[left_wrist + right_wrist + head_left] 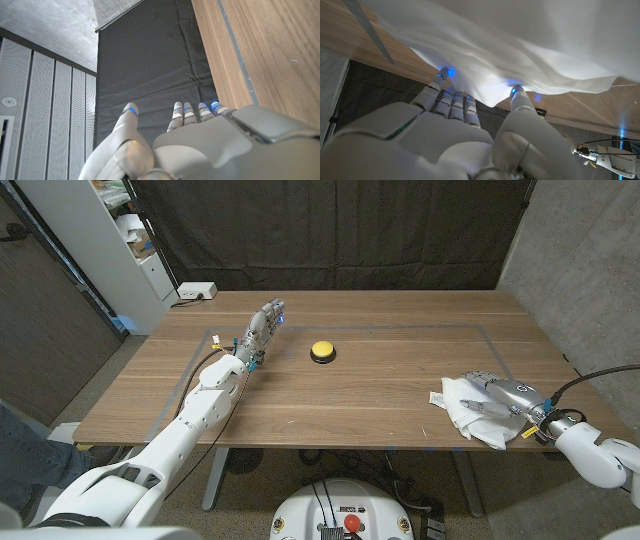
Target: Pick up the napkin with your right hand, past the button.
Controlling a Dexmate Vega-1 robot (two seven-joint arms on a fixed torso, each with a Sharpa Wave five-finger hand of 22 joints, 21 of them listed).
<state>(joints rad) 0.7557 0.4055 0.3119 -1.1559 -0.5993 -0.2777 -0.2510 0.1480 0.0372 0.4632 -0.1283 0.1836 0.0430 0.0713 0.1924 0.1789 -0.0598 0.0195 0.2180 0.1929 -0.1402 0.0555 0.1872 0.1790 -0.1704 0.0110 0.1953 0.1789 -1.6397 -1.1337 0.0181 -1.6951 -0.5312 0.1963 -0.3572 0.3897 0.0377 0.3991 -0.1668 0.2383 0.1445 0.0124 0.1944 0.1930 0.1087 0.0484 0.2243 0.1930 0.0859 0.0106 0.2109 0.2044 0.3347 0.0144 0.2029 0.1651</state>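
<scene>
Head view: white napkin point(468, 414) lies crumpled near the table's point(380, 395) front right edge, right hand point(500, 397) laid over it; the right wrist view shows fingertips point(516, 91) touching the cloth, but whether any fold is pinched I cannot tell. Yellow button point(323, 351) sits mid-table, well apart, nothing between. Left hand point(258, 333) is beside the button, fingers extended, holding nothing.

1. The napkin point(470, 412) is white cloth, crumpled and creased, lying near the table's point(380, 400) right front corner; my right hand point(505, 397) rests on it, fingertips point(516, 91) touching its folds.
2. The button point(322, 351) is a yellow dome on a dark base, sitting mid-table toward the far edge, well apart from the napkin.
</scene>
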